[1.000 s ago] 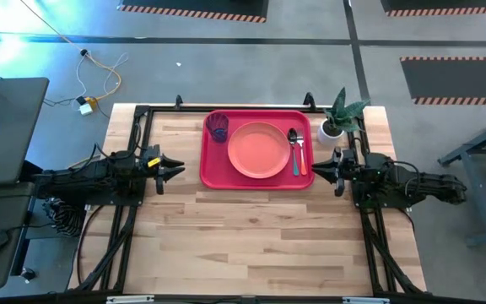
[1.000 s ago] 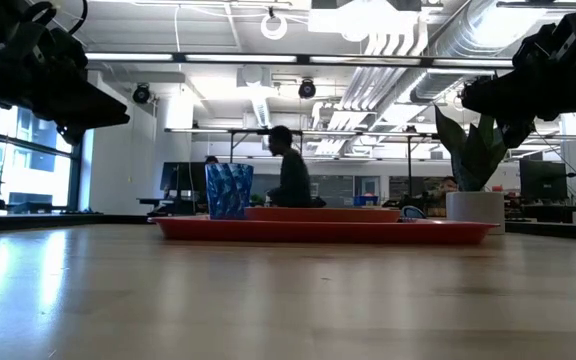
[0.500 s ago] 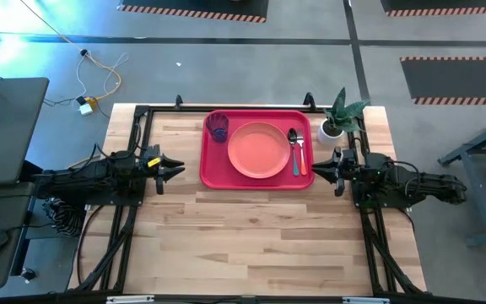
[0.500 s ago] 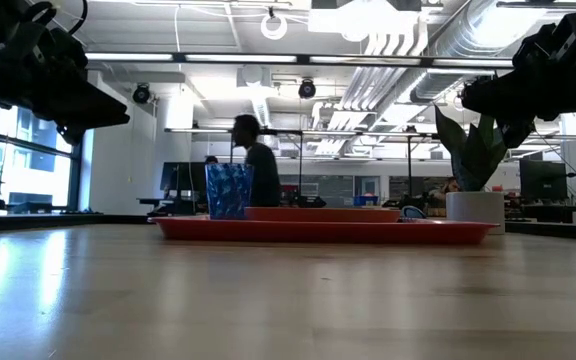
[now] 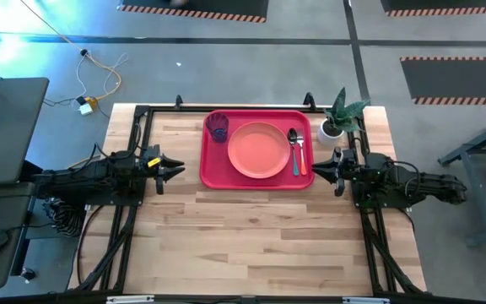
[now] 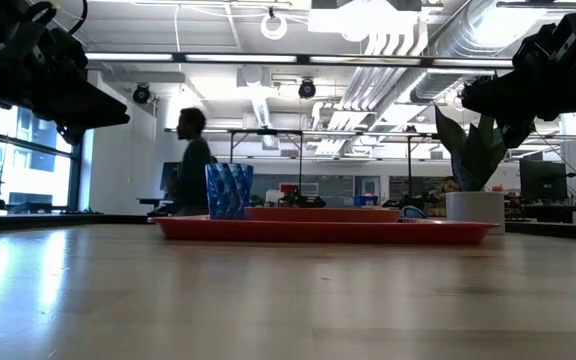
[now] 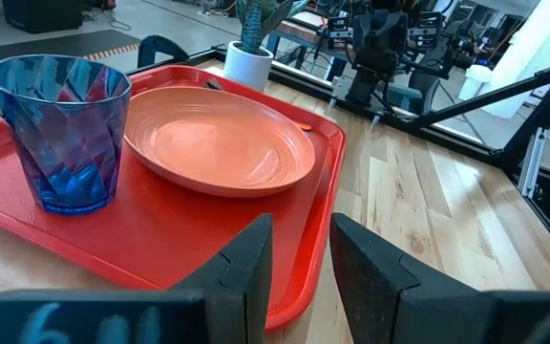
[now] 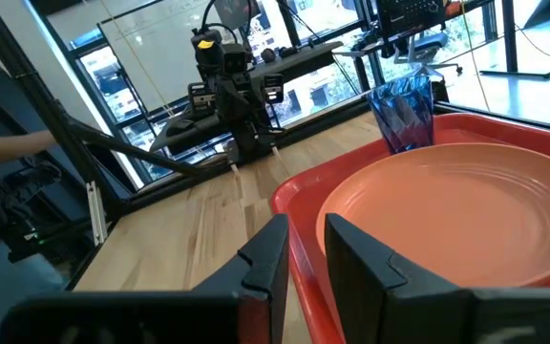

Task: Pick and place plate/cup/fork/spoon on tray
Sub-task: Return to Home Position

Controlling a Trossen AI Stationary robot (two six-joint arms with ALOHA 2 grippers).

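Note:
The red tray (image 5: 212, 173) lies at the table's far middle. On it rest the salmon-pink plate (image 5: 259, 150), the blue cup (image 5: 218, 127) upright at its far left corner, and the teal-handled spoon (image 5: 294, 148) and orange-handled fork (image 5: 303, 160) side by side right of the plate. My left gripper (image 5: 180, 170) hovers left of the tray, pointing at it, slightly open and empty. My right gripper (image 5: 315, 168) hovers right of the tray, pointing at it, slightly open and empty. The wrist views show the plate (image 7: 218, 139), the cup (image 7: 63, 134) and the tray (image 8: 299, 196).
A white pot with a green plant (image 5: 331, 128) stands just beyond the tray's far right corner, close to my right arm. Bare wooden tabletop (image 5: 260, 236) stretches from the tray to the near edge. A person (image 6: 193, 160) shows in the room behind.
Both arms and all the tableware have kept still. The person in the room behind the table has walked toward the left.

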